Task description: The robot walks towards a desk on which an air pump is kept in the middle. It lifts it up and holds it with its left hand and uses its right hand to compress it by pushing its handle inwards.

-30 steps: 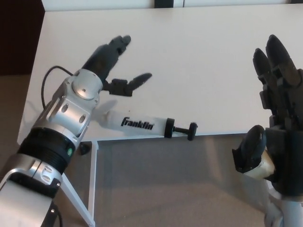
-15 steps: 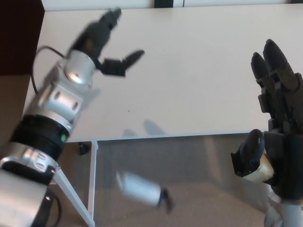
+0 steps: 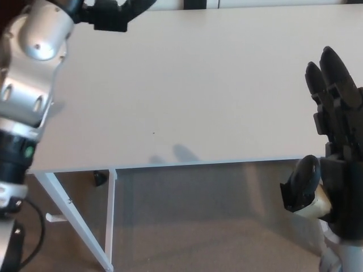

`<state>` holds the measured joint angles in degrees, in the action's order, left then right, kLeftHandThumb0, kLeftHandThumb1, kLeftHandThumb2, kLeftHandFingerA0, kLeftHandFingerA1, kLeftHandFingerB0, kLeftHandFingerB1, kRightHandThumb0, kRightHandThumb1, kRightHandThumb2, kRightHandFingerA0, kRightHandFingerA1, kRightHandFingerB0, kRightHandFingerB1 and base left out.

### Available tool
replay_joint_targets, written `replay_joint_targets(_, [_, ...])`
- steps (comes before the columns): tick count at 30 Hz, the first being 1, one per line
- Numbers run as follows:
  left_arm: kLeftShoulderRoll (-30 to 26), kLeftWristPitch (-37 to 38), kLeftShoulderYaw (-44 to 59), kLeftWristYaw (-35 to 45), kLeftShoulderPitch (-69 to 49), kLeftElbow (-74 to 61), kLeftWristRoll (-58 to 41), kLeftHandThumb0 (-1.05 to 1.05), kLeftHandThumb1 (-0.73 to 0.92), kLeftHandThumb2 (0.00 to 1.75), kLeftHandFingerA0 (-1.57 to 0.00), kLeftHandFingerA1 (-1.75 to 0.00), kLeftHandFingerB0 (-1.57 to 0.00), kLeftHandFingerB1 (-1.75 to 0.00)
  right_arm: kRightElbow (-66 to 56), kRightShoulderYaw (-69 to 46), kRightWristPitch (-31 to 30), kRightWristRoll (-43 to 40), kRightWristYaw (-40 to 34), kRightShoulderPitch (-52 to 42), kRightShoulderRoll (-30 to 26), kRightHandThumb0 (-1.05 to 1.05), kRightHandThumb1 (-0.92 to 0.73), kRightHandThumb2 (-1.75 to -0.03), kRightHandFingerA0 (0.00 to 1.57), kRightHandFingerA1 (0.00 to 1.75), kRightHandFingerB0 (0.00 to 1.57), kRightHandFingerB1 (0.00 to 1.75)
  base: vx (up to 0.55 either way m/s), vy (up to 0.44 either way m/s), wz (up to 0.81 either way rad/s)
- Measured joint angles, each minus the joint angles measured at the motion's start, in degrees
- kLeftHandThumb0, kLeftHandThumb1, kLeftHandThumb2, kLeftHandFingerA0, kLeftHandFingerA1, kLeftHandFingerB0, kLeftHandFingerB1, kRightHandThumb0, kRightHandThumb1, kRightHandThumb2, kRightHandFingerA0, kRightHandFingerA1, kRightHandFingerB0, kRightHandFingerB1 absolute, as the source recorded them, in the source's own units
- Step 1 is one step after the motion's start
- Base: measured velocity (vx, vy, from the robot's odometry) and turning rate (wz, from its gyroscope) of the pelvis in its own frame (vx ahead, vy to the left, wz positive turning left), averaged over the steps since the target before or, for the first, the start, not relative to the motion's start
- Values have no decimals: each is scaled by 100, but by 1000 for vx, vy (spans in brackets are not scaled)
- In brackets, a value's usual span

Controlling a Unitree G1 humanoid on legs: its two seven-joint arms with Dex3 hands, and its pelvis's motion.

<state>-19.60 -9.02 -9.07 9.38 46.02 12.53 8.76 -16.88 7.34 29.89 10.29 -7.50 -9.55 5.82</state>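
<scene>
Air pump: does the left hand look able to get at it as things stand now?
Probably not. No pump shows on the desk or on the floor below it. The left hand is open, holds nothing, and is raised over the desk's far left corner.

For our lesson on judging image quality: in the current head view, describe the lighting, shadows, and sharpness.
Head view: lighting is soft and even, with no harsh glare on the white table; two faint shadows lie near its front edge; the right robot hand is sharp; the left robot hand, cut by the top edge, looks only slightly soft.
</scene>
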Motion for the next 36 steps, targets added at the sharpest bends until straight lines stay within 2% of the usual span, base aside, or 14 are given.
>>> replay_joint_targets(4, [-189,-2,270,109,-489,-713,-82,-87,53,89,0,0,0,0,-10,-30,5,-3,22,-55,-51,-92,-77,-112,4,17,8,16,0,0,0])
replay_joint_targets(5, [-224,-2,331,126,-605,-841,-100,-81,49,89,0,-7,0,-9,-15,-41,5,-4,27,-76,-67,-86,-74,-113,0,18,1,16,0,0,0])
replay_joint_targets(9, [-323,2,679,224,-1292,-1479,-217,-71,43,87,0,-17,0,-18,-62,-108,12,-25,57,-255,-166,-91,-79,-114,0,12,0,11,0,0,0])
replay_joint_targets(14, [-309,13,1210,379,-2505,-2258,-458,-75,45,83,-1,-9,-6,-13,-136,-215,45,-85,99,-642,-298,-87,-77,-112,0,14,0,13,0,0,0])
replay_joint_targets(20, [-207,63,1778,619,-4024,-2899,-811,-74,47,83,-4,-29,-12,-36,-169,-360,110,-177,155,-1150,-475,-80,-73,-112,0,23,4,21,0,0,0])
replay_joint_targets(21, [-200,66,1796,633,-4085,-2913,-827,-36,29,90,-3,-52,0,-46,-169,-367,112,-181,157,-1172,-483,-93,-75,-91,6,17,6,15,0,0,0])
replay_joint_targets(23, [-100,98,2022,772,-4697,-3043,-1008,-36,29,90,-3,-52,0,-46,-167,-433,151,-208,177,-1365,-576,-93,-75,-91,6,17,6,15,0,0,0])
replay_joint_targets(24, [-64,116,2118,822,-4895,-3098,-1074,-74,46,78,-10,-42,-20,-41,-166,-445,165,-213,189,-1423,-604,-88,-75,-112,0,20,13,20,0,0,0])
replay_joint_targets(27, [73,160,2470,1060,-5720,-3224,-1347,-72,47,79,-14,-44,-22,-41,-165,-552,239,-258,215,-1722,-700,-90,-77,-112,0,22,15,22,0,0,0])
replay_joint_targets(29, [173,185,2696,1234,-6226,-3259,-1519,-66,43,85,-24,-47,-45,-54,-164,-605,284,-290,235,-1934,-763,-80,-72,-110,0,23,5,23,0,0,0])
replay_joint_targets(31, [210,192,2783,1311,-6422,-3262,-1593,-66,43,85,-24,-47,-45,-54,-163,-625,298,-301,243,-2020,-787,-80,-72,-110,0,23,5,23,0,0,0])
replay_joint_targets(32, [220,195,2812,1336,-6490,-3262,-1615,-69,52,59,-40,-41,-49,-40,-163,-632,307,-304,245,-2049,-793,-77,-72,-109,0,26,5,25,0,0,0])
replay_joint_targets(35, [303,208,3198,1753,-7332,-3230,-1948,-69,52,59,-40,-41,-49,-40,-115,-701,394,-371,281,-2393,-867,-77,-72,-109,0,26,5,25,0,0,0])
replay_joint_targets(36, [315,208,3271,1829,-7467,-3222,-2009,-63,54,57,-47,-43,-54,-40,-95,-714,412,-379,289,-2451,-875,-85,-70,-92,4,21,3,18,0,0,0])
